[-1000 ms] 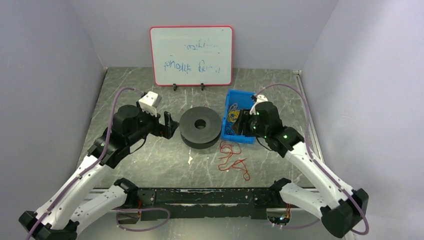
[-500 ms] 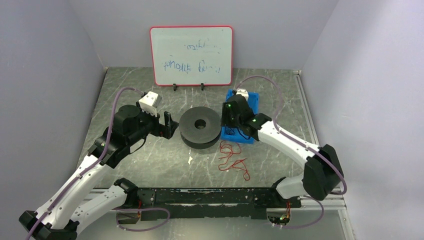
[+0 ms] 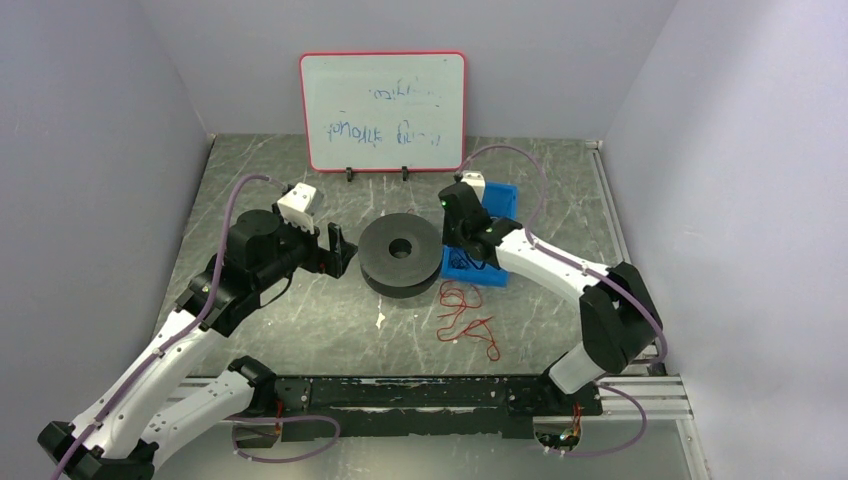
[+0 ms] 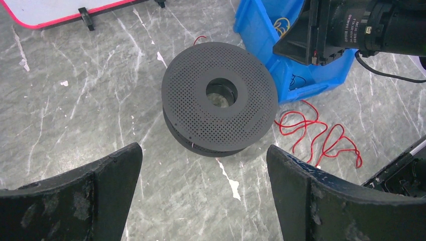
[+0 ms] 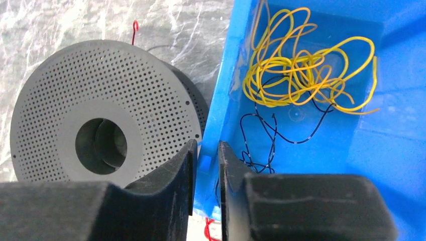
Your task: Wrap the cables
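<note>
Right gripper (image 3: 452, 238), seen from overhead, sits on the wall of the blue plastic bin (image 3: 500, 195) that faces the black perforated plastic spool (image 3: 400, 252), which is just beside it. The thin red wire (image 3: 465, 315) lies in loose loops on the grey marbled table (image 3: 300, 330) behind that gripper, toward its base, and touches neither tool. Your left gripper (image 3: 343, 250) hangs just off the spool's opposite edge.

From the left wrist, the left gripper (image 4: 203, 153) holds nothing, its jaws wide apart. The spool (image 4: 219, 93) is straight ahead of it. The red wire (image 4: 316, 138) is ahead on the right finger's side, just beside the bin (image 4: 251, 25). A short red tip shows past the spool's far rim, but you cannot tell whether it joins the loops.

From the right wrist, the right gripper (image 5: 206, 150) has its fingers drawn almost together, and they look clamped on the bin (image 5: 402, 150) wall. The spool (image 5: 60, 125) lies outside one finger. A tangle of yellow wire (image 5: 301, 65) lies inside the bin, beyond the other.

You seem to be shifting the bin to free space. Slide it rather than lift it, so it does not tip. Steer it away from the red loops behind your fingers. After that, go for a free end of the wire, not the middle of a loop, and keep the left gripper near the spool to steady it.
</note>
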### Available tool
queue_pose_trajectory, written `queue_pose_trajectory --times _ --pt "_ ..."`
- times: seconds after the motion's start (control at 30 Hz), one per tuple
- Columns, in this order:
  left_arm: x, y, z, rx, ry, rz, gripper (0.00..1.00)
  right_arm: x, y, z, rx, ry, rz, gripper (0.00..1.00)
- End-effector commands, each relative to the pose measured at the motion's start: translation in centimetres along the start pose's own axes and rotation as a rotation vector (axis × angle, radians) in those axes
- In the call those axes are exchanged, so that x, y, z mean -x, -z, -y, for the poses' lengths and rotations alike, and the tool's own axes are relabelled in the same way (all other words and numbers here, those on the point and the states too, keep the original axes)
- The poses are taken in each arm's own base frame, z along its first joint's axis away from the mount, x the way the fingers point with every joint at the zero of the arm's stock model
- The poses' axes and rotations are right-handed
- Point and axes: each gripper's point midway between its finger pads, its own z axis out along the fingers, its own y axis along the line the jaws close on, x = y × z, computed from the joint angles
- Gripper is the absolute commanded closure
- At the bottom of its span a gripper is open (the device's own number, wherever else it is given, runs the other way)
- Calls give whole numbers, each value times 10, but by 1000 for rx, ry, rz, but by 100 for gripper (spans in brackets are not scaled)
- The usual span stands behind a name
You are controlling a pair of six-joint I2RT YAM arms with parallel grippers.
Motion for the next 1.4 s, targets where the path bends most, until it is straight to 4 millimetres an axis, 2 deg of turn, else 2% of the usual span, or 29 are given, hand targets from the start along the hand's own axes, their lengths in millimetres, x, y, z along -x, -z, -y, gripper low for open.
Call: queue_pose_trajectory --times 0.0,0.17,0.2,0.63,0.87,1.03,1.2,1.37 --pt "4 3 0 5 -4 20 3 23 -2 1 -35 17 78 82" --pt "3 3 -1 10 -4 17 3 34 -6 12 -92 58 105 99" --pt "4 3 -1 10 -4 19 3 36 -6 14 -102 64 112 100" --pt "4 3 -3 20 -4 17 3 87 -26 59 -200 39 193 100" --pt "2 2 -5 28 -6 12 3 89 -34 55 -169 45 176 99" --pt "0 -1 -5 33 -3 1 3 86 -31 54 -158 43 165 84" --pt "-5 -5 -6 37 6 -19 2 89 -15 55 -140 25 189 59" --pt "-7 -8 -7 42 14 -30 0 96 13 55 -109 5 214 52"
